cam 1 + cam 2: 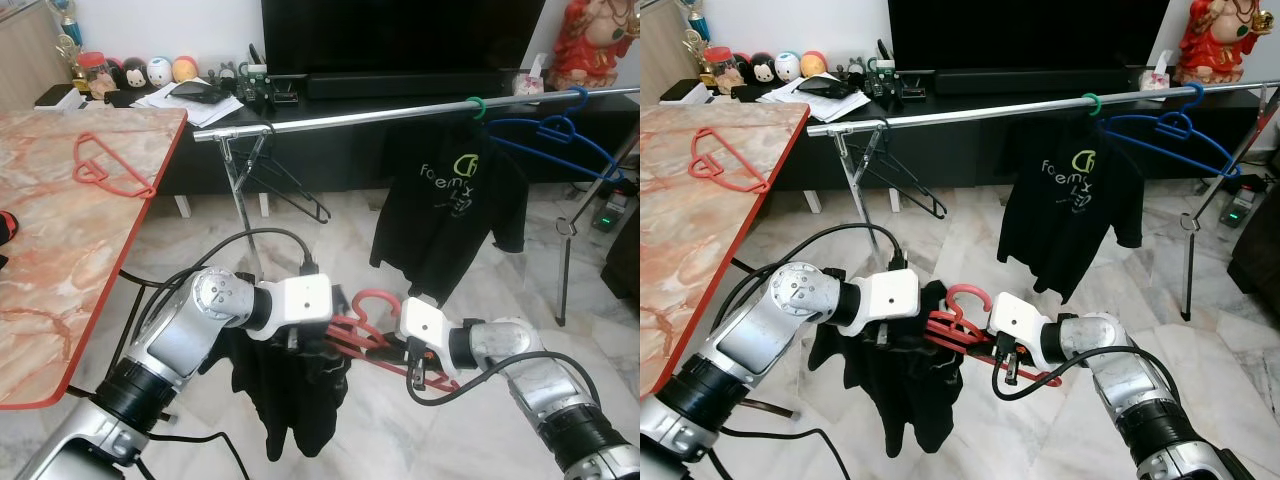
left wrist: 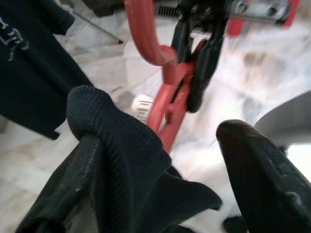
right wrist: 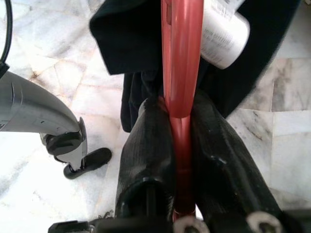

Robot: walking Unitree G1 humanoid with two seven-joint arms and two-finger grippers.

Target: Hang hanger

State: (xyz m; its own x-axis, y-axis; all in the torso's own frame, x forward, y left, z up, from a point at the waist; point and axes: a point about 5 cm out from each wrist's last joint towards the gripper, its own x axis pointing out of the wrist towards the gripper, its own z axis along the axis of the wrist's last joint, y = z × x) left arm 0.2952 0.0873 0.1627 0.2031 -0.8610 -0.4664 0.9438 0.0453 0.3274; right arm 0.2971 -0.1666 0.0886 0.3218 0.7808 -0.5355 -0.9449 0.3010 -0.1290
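While the right arm holds it low above the marble floor, a red hanger carrying a black garment waits well short of the steel rail.

Right gripper is clamped on the hanger's stiff plastic bar; left gripper stands spread, one finger draped in the shirt's soft ribbed collar, grasping nothing firmly. Judging by looks, the hanger is light and rigid, best held near the neck below the hook, while the limp cloth could slide off. Beyond stand a black printed T-shirt and a blue hanger on the rail, a marble-topped table bearing another red hanger, and a TV console.
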